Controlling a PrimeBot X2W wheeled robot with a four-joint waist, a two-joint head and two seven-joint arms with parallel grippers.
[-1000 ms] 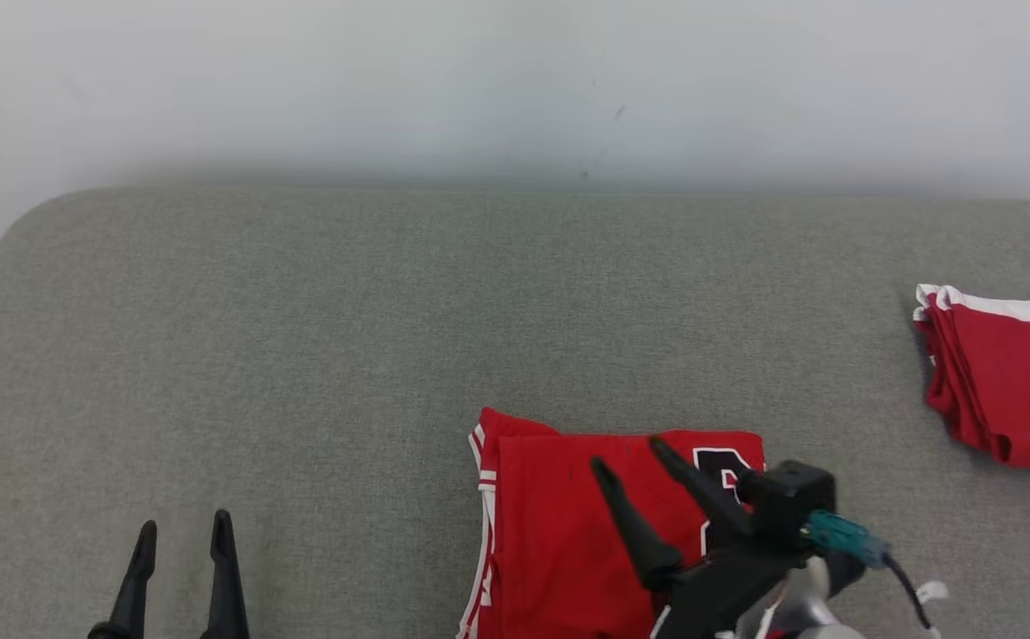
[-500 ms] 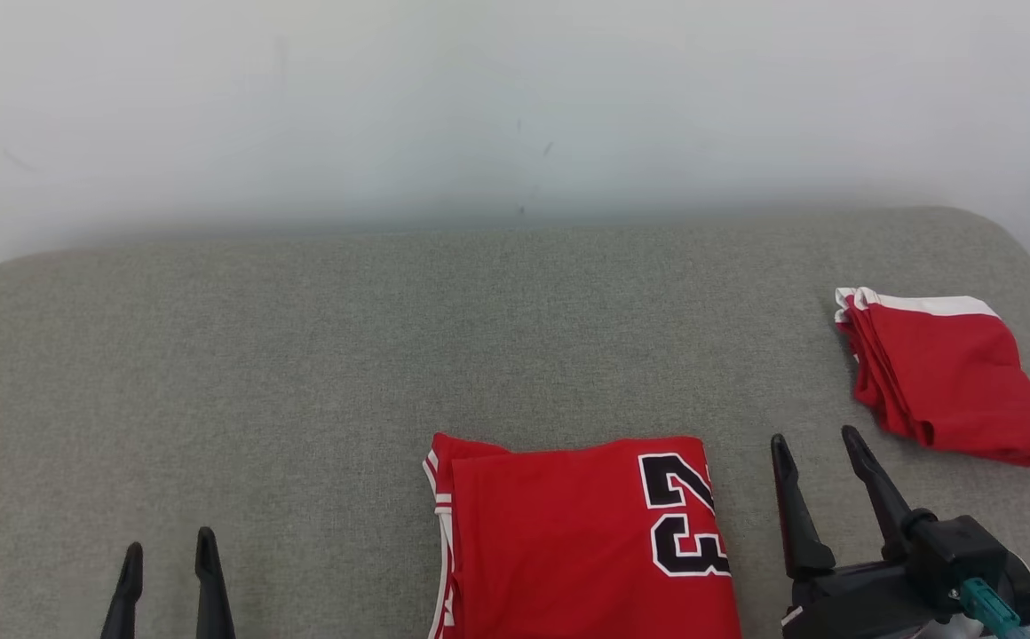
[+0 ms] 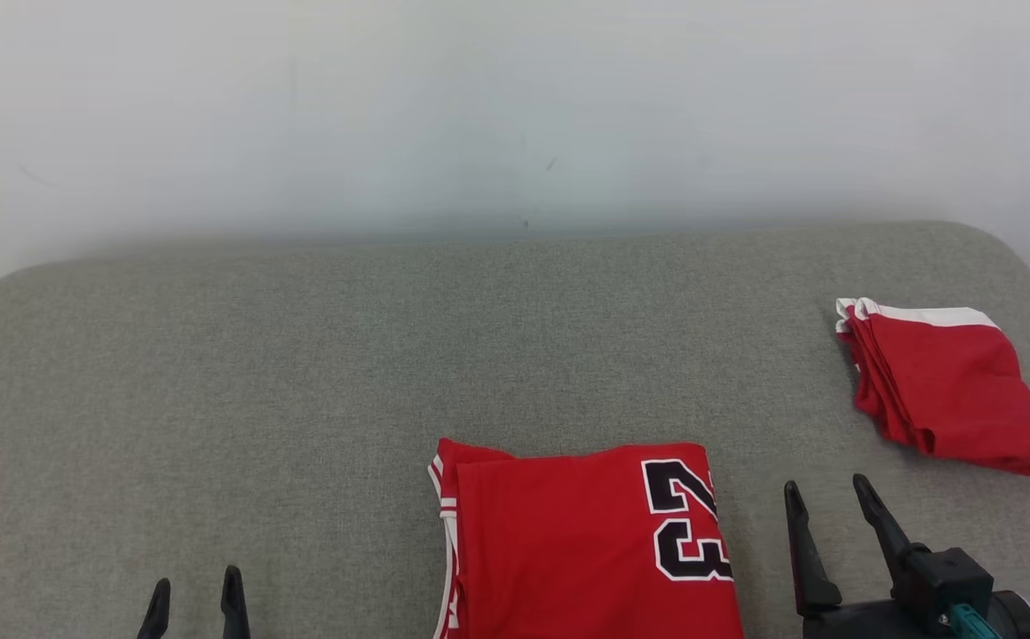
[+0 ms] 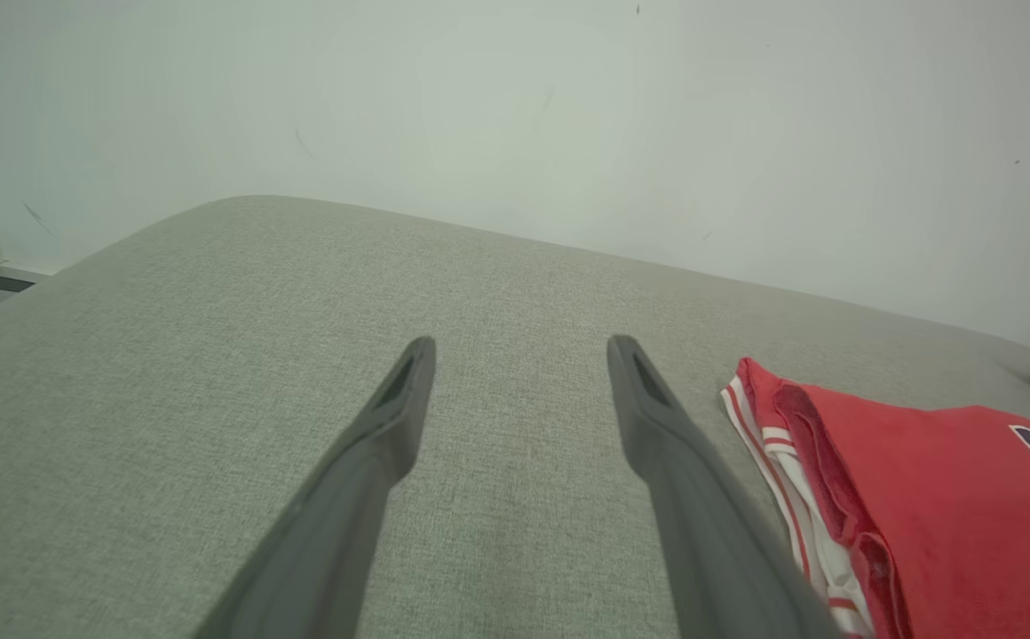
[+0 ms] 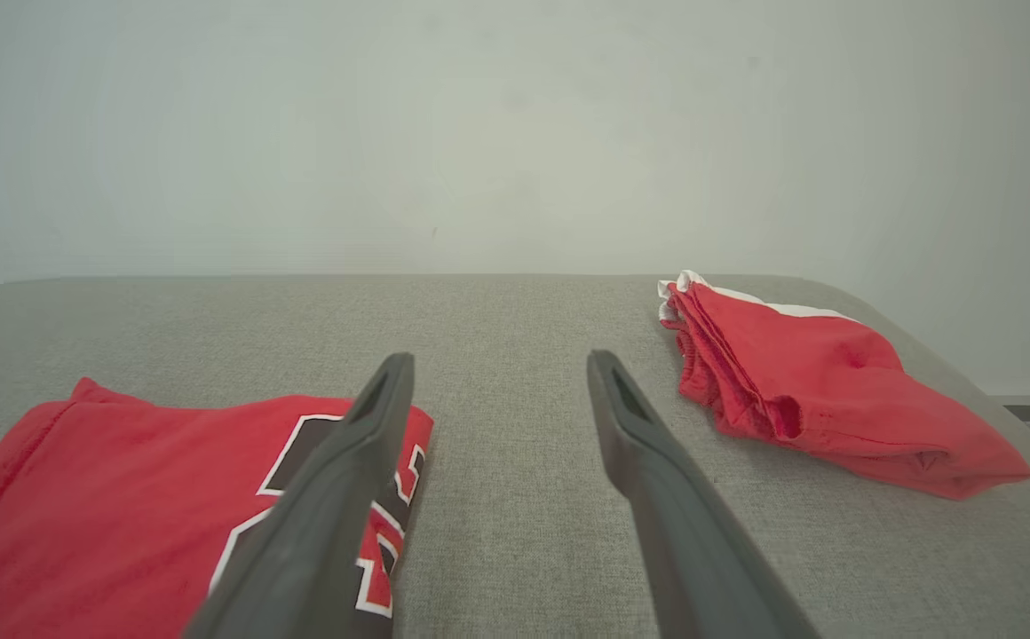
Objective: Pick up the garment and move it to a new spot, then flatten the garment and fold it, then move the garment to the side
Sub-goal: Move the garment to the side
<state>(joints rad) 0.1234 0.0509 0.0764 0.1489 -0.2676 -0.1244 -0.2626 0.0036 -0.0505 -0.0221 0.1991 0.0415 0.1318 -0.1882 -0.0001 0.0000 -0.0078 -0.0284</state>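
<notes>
Since one second earlier, the right pincer (image 3: 825,484) has cleared the folded red sleeveless jersey with white-trimmed edges and black numerals (image 3: 568,550). It was above the jersey's right half and now stands just beside its right edge, over bare cover. The head camera has also turned in that interval.

Current state:

- **Jersey:** It lies folded into a flat rectangle on the counter with the grey woven fabric cover (image 3: 302,355). It sits at the near edge, slightly right of centre, numerals facing up at its right end. Neither pincer touches it.
- **Right pincer:** In the right wrist view the right pincer (image 5: 497,359) has its two dark fingers spread wide with nothing between them. The jersey (image 5: 124,497) lies under and beside its left finger.
- **Left pincer:** The left pincer (image 3: 196,579) is at the near edge toward the left corner, well apart from the jersey. In the left wrist view the left pincer (image 4: 519,342) is fully spread and empty above bare cover.
- **Second item:** A folded red cloth bundle with a white band (image 3: 941,390) rests near the far right corner.
- **Background:** A plain pale wall (image 3: 479,106) stands behind the far edge.
</notes>
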